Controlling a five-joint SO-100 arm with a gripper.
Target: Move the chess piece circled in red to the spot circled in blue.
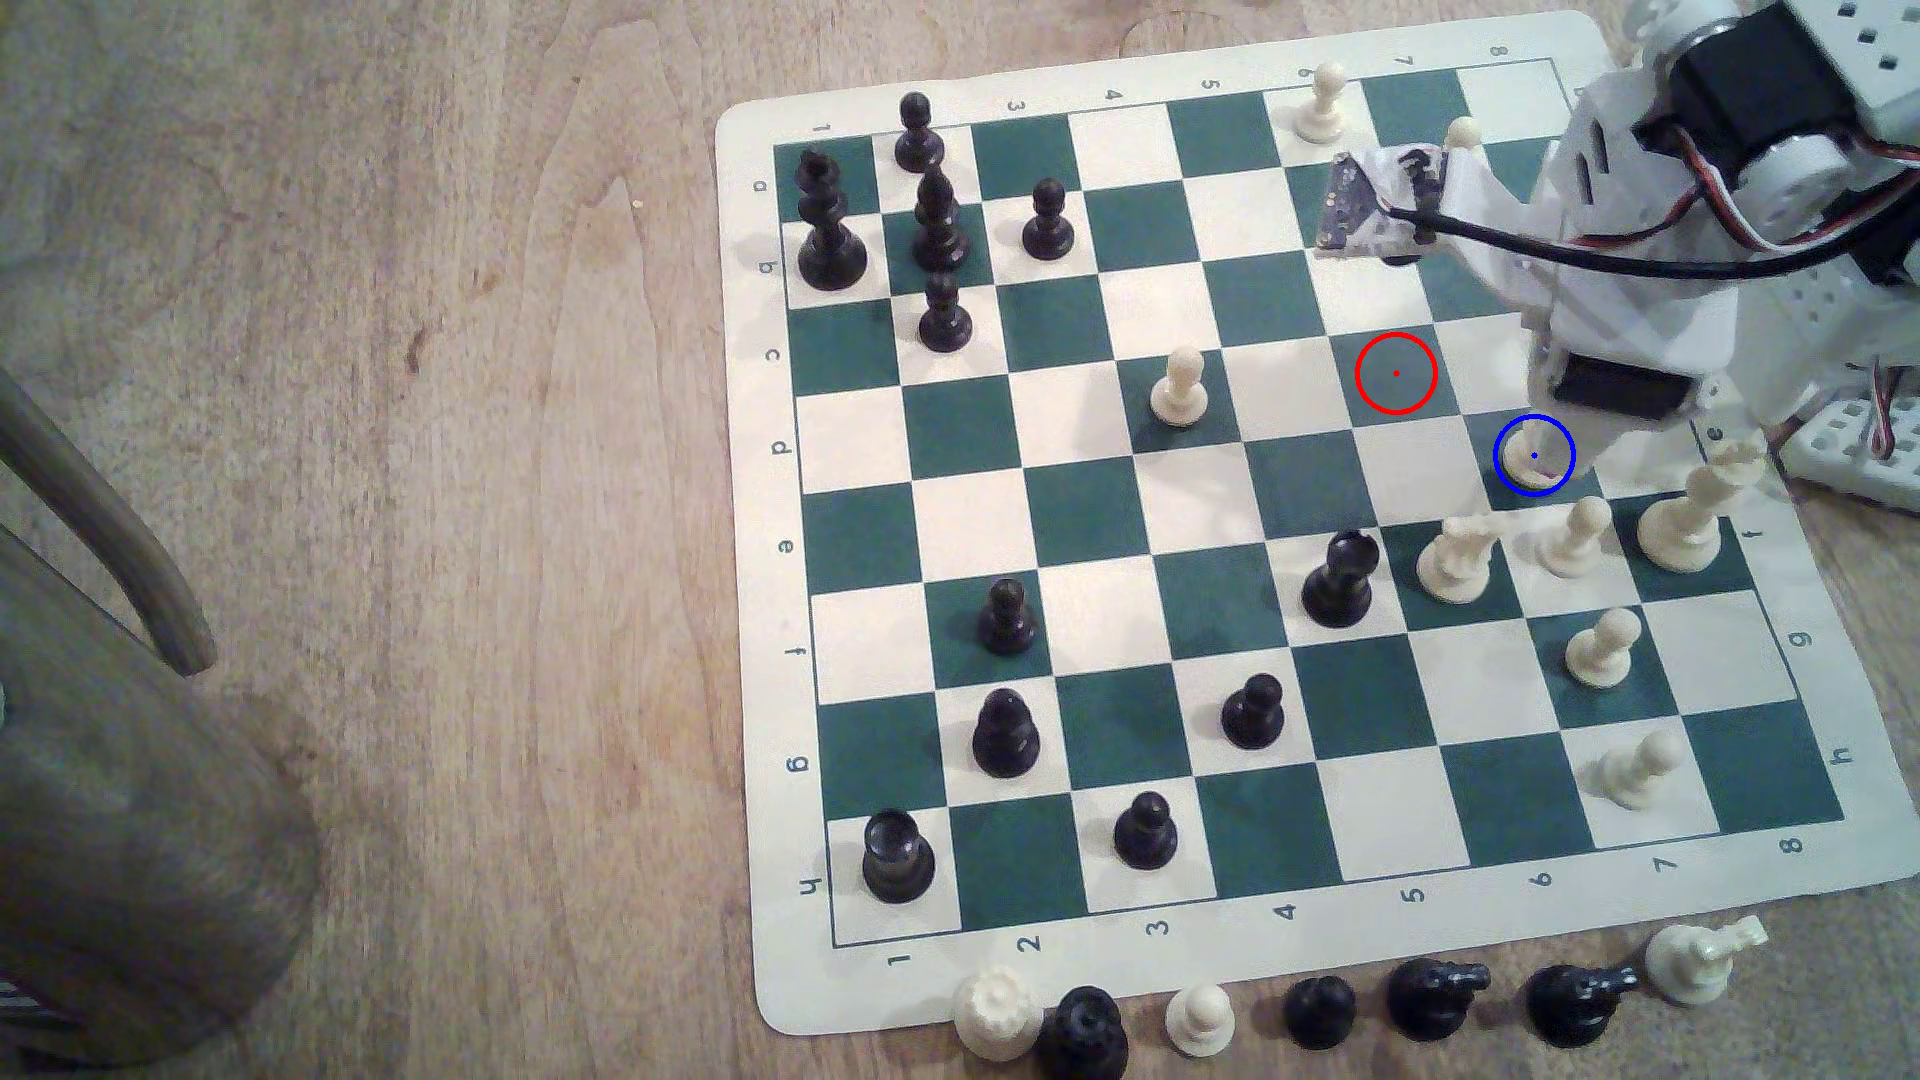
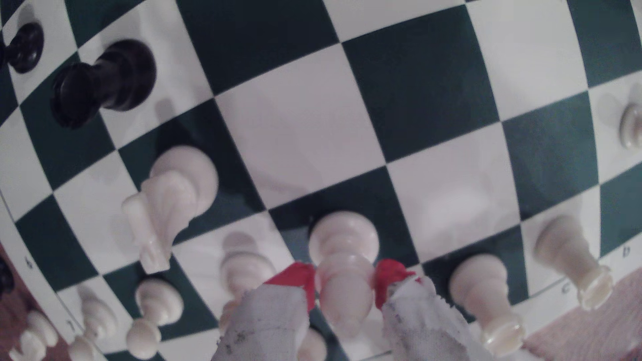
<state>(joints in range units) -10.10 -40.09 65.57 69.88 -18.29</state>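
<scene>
The chess piece [image 2: 342, 263], a cream bishop-like piece, stands upright with its round base on a dark green square. The red-taped fingertips [image 2: 295, 277] of my gripper [image 2: 345, 279] press against its slim body from both sides. In the exterior view its cream base [image 1: 1522, 459] shows inside the blue ring of the spot [image 1: 1509, 434], under my gripper [image 1: 1550, 457], whose white body hides the upper part of the piece. One square diagonally away lies the red-ringed green square [image 1: 1395, 372], with nothing standing on it.
Close by the spot stand a cream knight [image 1: 1455, 561], a cream pawn [image 1: 1574, 535], a tall cream piece [image 1: 1694, 519] and a black rook [image 1: 1340, 582]. Another cream pawn [image 1: 1179, 389] stands mid-board. Captured pieces line the board's near edge [image 1: 1351, 1002].
</scene>
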